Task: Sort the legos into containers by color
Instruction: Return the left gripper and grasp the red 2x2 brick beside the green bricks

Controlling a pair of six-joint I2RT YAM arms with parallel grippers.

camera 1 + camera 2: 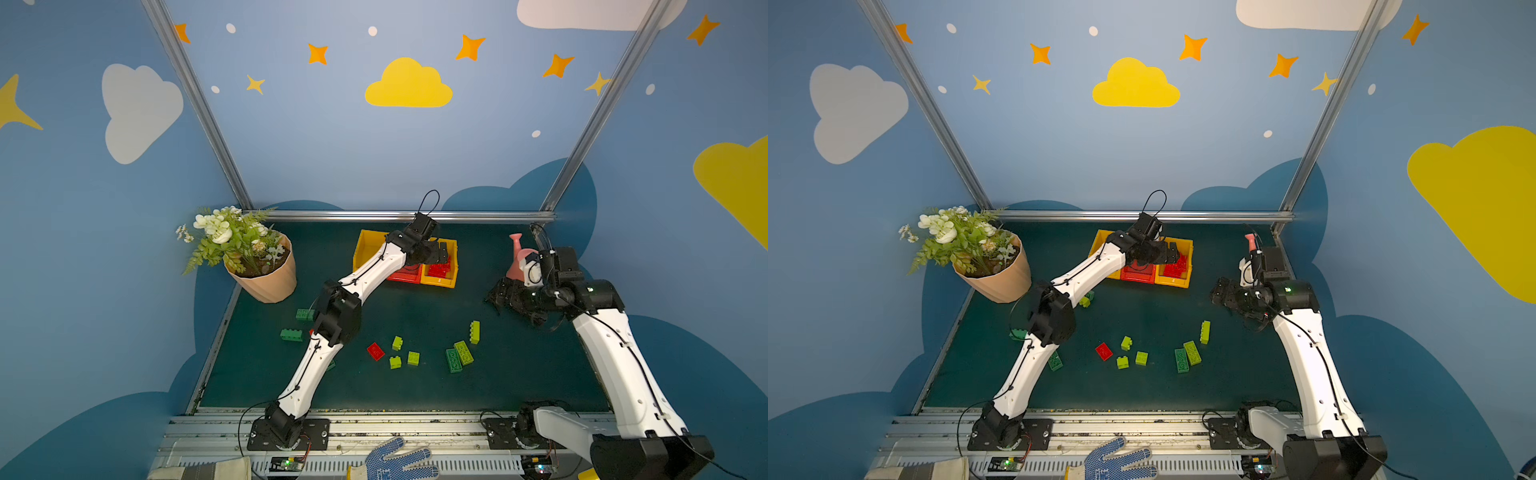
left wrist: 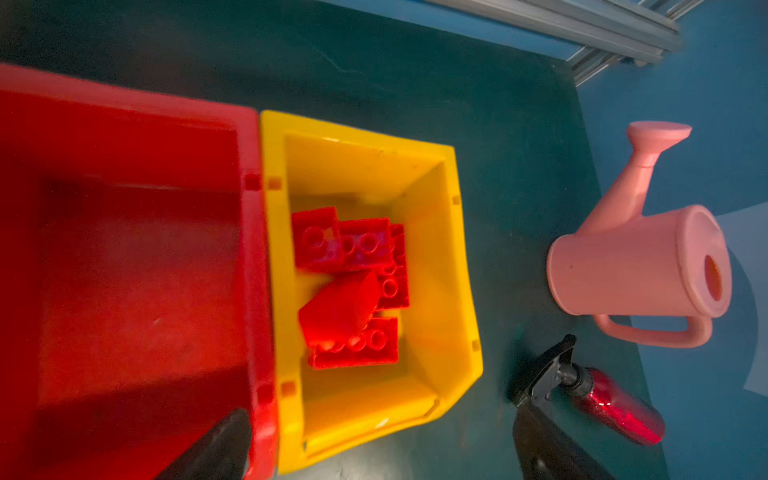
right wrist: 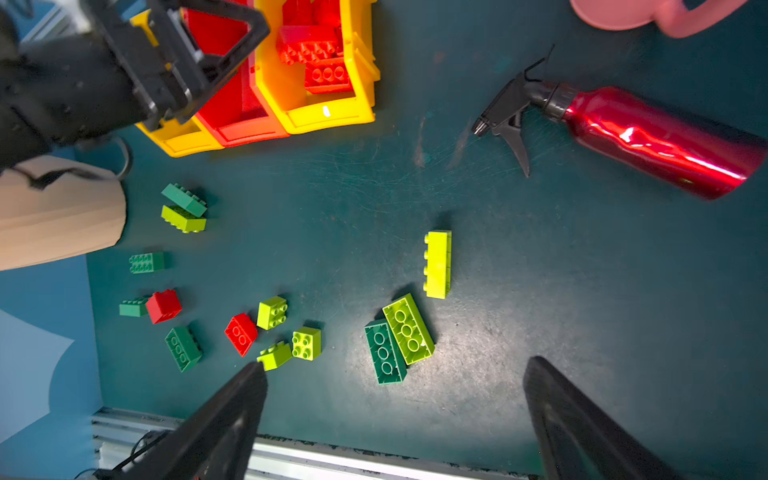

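Left wrist view: the left gripper (image 2: 382,409), jaws wide apart and empty, hangs over the yellow end container (image 2: 457,266) near the back edge of the table (image 2: 374,62), red legos (image 2: 349,286) piled inside; best lift straight up, clear of its rim, before reaching elsewhere.

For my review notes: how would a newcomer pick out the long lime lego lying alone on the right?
On the dark green table, look front right of the containers for a long dark green lego and a long lime one side by side. Behind them lies the other long lime lego, touching nothing; unlike that pair it rests on its side, studs pointing sideways.
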